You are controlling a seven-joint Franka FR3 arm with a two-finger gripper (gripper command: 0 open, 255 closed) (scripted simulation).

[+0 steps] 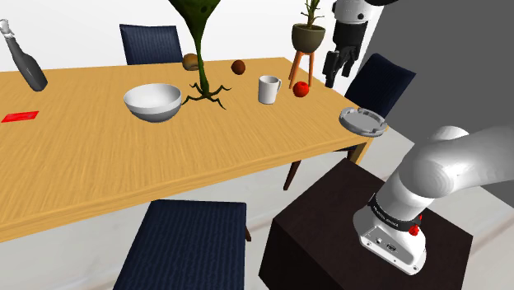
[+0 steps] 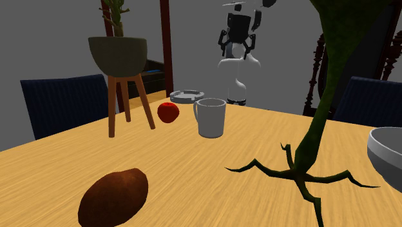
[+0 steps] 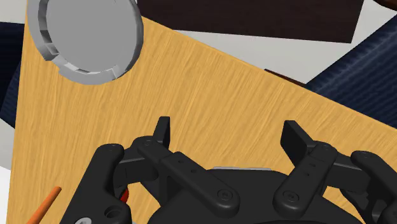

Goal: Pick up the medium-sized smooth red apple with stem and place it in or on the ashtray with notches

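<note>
Task not begun: the red apple (image 1: 301, 89) rests ungrasped on the tabletop (image 1: 99, 165) beside the white mug (image 1: 268, 89), toward the ashtray's end; the ashtray (image 1: 363, 120) sits empty at the corner; jaws hang apart overhead, empty; pick and placement outstanding.

White bowl (image 1: 153, 101), mug (image 1: 268, 89), dark bottle (image 1: 25, 59) on table (image 1: 82, 165).

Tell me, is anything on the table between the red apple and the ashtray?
No, in the shoulder view the stretch of table between the red apple and the grey ashtray is bare wood.
</note>
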